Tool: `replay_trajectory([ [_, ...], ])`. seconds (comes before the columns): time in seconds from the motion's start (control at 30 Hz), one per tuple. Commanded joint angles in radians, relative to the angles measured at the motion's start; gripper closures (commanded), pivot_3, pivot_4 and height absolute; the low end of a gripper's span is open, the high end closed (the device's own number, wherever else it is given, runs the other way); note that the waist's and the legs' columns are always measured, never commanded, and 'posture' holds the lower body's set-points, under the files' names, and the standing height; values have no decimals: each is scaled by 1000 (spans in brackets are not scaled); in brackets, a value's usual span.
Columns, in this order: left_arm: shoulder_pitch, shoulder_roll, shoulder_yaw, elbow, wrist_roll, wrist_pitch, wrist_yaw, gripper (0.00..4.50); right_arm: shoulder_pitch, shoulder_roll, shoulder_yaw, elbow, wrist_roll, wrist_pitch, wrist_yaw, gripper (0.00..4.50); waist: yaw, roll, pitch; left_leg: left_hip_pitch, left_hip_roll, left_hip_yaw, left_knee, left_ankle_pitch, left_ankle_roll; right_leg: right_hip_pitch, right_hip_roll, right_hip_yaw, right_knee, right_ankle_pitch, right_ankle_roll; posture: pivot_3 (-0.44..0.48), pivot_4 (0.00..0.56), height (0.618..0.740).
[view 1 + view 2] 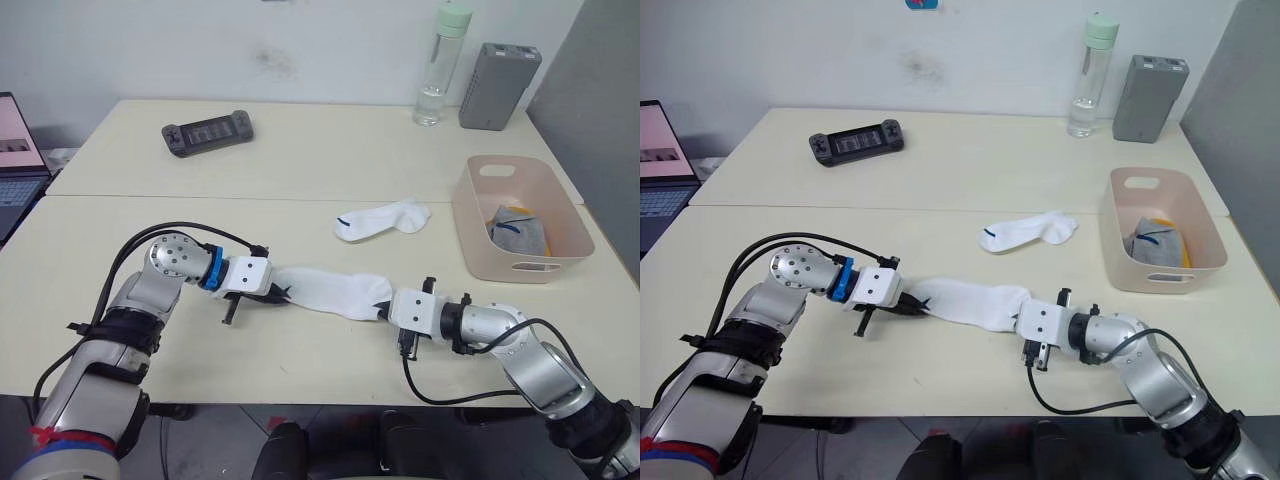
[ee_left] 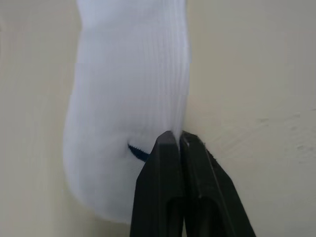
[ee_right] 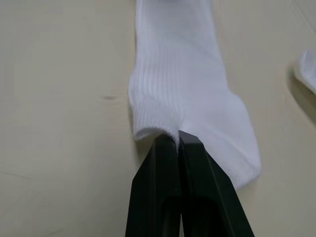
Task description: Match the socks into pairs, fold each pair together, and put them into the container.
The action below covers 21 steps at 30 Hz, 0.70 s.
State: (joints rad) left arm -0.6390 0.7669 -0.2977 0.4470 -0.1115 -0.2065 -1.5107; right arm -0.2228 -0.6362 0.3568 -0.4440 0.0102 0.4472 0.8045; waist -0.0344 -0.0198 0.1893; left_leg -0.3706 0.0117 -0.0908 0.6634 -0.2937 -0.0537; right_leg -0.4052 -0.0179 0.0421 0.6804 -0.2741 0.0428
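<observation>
Fingertips of both grippers were partly buried in fabric, so the exact bite on the cloth was hard to make out. Both arms lay low over the near part of the table (image 1: 120, 210), forearms angled inward toward each other. The left gripper (image 1: 284, 293) was clamped on one end of a stretched white sock (image 1: 330, 291), near its dark trim; the right gripper (image 1: 381, 311) pinched the opposite end. A second white sock (image 1: 382, 220) lay loose just beyond it. At the right, the pink container (image 1: 520, 262) held a folded grey pair (image 1: 518, 236) with an orange edge showing behind it.
</observation>
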Motion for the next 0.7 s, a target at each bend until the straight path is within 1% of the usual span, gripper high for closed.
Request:
replay_trajectory([
  [0.03,39,131,39,-272,-172,343,-86,4486,26,71,-158,-220,308,333,10,4500,-2,0,1,0,0,-1,0,0,0,0,0,0,0,0,0,0,150,740],
  [0.1,84,299,-7,-454,-357,578,-103,4486,34,107,-259,-334,522,565,1,4500,-18,-1,2,-2,1,-3,0,0,0,-1,1,-1,0,0,-1,0,150,740],
  [0.13,96,351,-21,-506,-414,648,-104,4486,27,117,-294,-362,586,642,-12,4500,-21,-1,2,-3,3,-5,0,0,0,-2,1,-2,0,-1,-1,0,150,740],
  [0.2,102,420,-33,-570,-514,788,-104,4486,16,137,-369,-391,723,799,-38,4500,-20,0,2,-2,2,-6,-1,0,0,0,1,-3,0,-2,-2,0,150,740],
  [0.27,97,447,-53,-589,-572,903,-104,4486,0,171,-433,-377,817,942,-77,4500,-12,1,2,1,1,-5,-1,0,0,2,1,-3,0,-2,-1,0,150,740],
  [0.33,90,423,-75,-566,-565,985,-104,4486,-25,206,-467,-339,843,1042,-129,4500,-10,1,2,1,1,-5,-1,0,0,2,2,-2,0,-4,2,0,150,740],
  [0.37,85,401,-85,-545,-547,999,-104,4486,-39,221,-472,-320,842,1076,-154,4500,-10,1,2,2,1,-4,-1,0,0,2,2,-1,0,-5,2,0,150,740],
  [0.5,40,274,-135,-413,-433,1011,-73,4486,-79,266,-452,-234,788,1115,-257,4500,-10,1,2,3,1,-3,-1,0,0,1,4,0,1,-4,2,0,150,740],
  [0.6,-74,98,-149,-157,-337,994,9,4486,-138,301,-417,-113,687,1072,-366,4500,-4,1,1,2,2,-3,-1,0,0,1,5,0,1,-3,-3,0,150,740],
  [0.63,-111,59,-151,-82,-303,963,15,4486,-158,290,-397,-83,666,1051,-374,4500,-3,1,1,0,1,-4,0,0,0,-1,5,-1,1,-2,-3,0,150,740],
  [0.7,-179,9,-149,47,-240,891,14,4486,-188,265,-363,-29,624,1006,-386,4500,-3,1,1,-1,1,-3,0,0,0,-1,5,0,1,-2,-4,0,150,740],
])
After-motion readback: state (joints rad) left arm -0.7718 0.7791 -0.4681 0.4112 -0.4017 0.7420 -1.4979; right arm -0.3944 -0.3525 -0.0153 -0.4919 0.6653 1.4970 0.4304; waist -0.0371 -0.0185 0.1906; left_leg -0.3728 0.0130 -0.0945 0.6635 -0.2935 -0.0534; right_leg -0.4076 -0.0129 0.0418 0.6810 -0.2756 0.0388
